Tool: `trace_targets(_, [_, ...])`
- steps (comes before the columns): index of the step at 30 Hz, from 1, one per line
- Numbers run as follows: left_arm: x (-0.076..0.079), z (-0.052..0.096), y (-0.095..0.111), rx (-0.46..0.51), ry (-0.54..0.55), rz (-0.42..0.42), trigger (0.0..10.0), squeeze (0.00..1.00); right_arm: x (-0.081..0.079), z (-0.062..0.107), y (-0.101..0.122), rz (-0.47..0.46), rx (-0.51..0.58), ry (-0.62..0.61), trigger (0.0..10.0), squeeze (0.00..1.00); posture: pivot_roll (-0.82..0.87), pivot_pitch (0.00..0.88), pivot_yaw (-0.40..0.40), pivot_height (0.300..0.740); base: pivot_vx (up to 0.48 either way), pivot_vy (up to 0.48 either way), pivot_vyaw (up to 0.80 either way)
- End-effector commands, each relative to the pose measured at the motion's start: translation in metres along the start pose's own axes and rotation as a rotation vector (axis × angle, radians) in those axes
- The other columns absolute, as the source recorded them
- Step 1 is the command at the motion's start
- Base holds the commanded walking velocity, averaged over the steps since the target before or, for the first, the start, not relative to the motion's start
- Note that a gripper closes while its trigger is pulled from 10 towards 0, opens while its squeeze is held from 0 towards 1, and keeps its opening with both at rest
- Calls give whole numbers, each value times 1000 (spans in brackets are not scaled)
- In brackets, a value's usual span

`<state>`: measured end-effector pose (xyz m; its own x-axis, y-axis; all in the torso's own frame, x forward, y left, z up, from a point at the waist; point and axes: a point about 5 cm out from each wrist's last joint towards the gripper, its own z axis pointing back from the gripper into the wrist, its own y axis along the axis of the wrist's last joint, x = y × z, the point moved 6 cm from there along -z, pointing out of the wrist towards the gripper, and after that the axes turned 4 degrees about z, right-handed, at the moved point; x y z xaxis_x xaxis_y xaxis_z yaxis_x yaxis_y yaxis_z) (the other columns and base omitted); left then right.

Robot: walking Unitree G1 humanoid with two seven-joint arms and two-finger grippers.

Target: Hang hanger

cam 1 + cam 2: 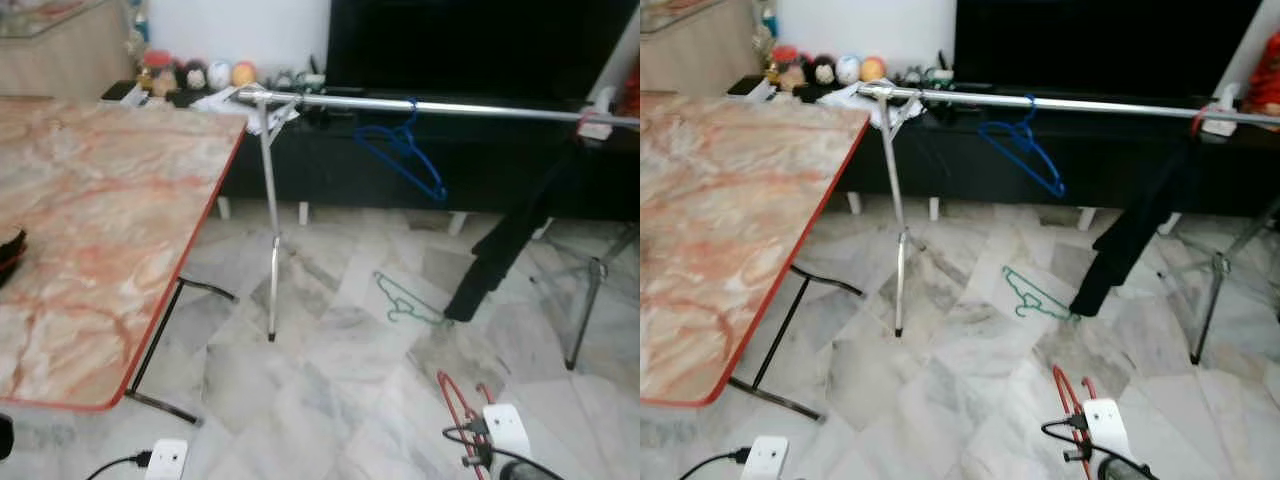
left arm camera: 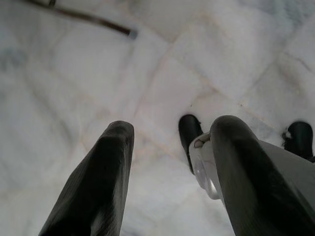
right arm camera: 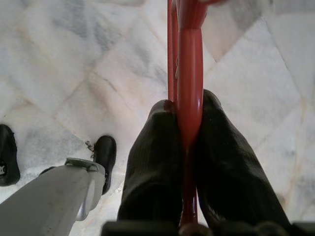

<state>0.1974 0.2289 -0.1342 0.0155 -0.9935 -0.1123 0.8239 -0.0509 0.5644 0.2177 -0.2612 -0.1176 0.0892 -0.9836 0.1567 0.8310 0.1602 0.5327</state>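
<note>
Low at the robot's right side, the right gripper point(image 3: 189, 132) is clamping a red hanger point(image 3: 189, 59) between its two black fingers, the hanger's thin frame poking up over the marble floor point(image 1: 330, 390) in the head views, while the left gripper point(image 2: 170, 172) is hanging idle with its fingers spread over bare tile. Ahead, a silver rail point(image 1: 450, 106) is running across the room on thin metal legs, already carrying a blue hanger point(image 1: 405, 152) near its middle and a dark garment point(image 1: 505, 245) toward its right end; a green hanger point(image 1: 405, 300) is lying on the floor beneath. To the left, a marble-topped table point(image 1: 90, 210) is standing close to the rail's near leg. Doing this step well likely means walking in closer, raising the red hanger above rail height with its hook facing the bar, and lowering it onto the free stretch between the blue hanger and the garment, keeping the grip firm until the hook is seated
</note>
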Motion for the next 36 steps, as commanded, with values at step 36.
trace_targets(36, [-7, 2, -12, -41, 34, 7, 10000, 0, 2, 0, 5, -40, 14, -11, 10000, 0, -40, 27, -46, 740, 288, 0, -87])
